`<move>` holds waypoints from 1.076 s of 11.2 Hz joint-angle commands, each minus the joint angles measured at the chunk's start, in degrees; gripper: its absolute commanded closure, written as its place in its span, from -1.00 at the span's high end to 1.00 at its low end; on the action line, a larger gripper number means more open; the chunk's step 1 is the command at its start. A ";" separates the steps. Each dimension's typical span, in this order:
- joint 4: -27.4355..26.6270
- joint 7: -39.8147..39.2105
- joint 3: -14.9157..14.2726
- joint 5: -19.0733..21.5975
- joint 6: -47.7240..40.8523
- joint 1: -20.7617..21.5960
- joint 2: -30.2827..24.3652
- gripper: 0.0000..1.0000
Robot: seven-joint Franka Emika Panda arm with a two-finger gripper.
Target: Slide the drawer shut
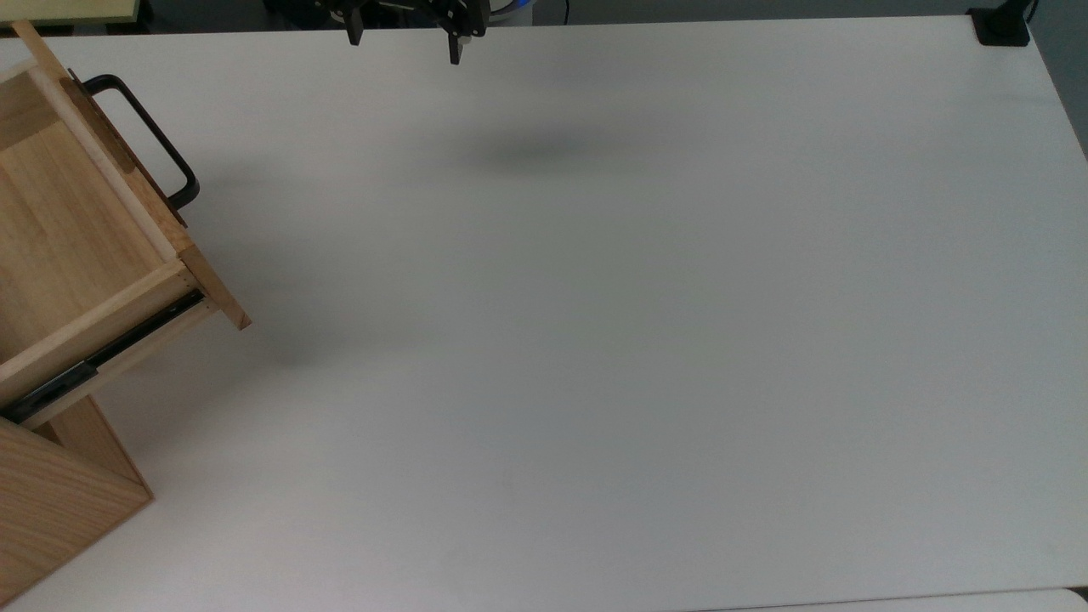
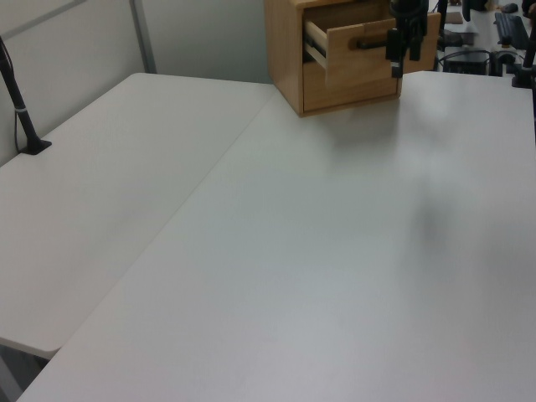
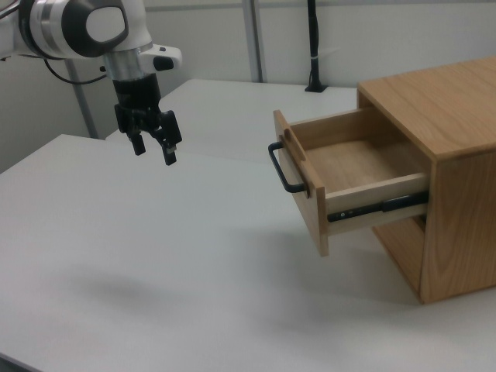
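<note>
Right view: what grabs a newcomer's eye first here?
The drawer stands out, pulled well out of the wooden cabinet on the right view's right, its inside bare and its black handle facing the arm. Next comes the gripper, fingers apart, hanging in the air over the white table at the right view's upper left, clear of the handle.

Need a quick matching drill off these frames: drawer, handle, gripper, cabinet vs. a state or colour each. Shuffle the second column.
1. drawer
2. handle
3. gripper
4. cabinet

A. open, in the air above the table
B. black U-shaped bar
C. pulled out, empty inside
D. plain wooden box standing on the table

Pairs: 1-C, 2-B, 3-A, 4-D
</note>
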 commanded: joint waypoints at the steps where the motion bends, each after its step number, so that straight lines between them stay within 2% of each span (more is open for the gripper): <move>1: 2.43 -4.63 -0.91 1.67 -4.42 -0.44 0.07 1.00; 5: 2.54 -5.18 -1.61 3.17 -4.89 -0.54 0.07 1.00; 11: 2.62 -3.87 -1.44 2.73 -5.94 -0.45 -0.02 1.00; 12: 2.54 -3.69 -1.44 2.64 -5.94 -0.28 -0.02 0.92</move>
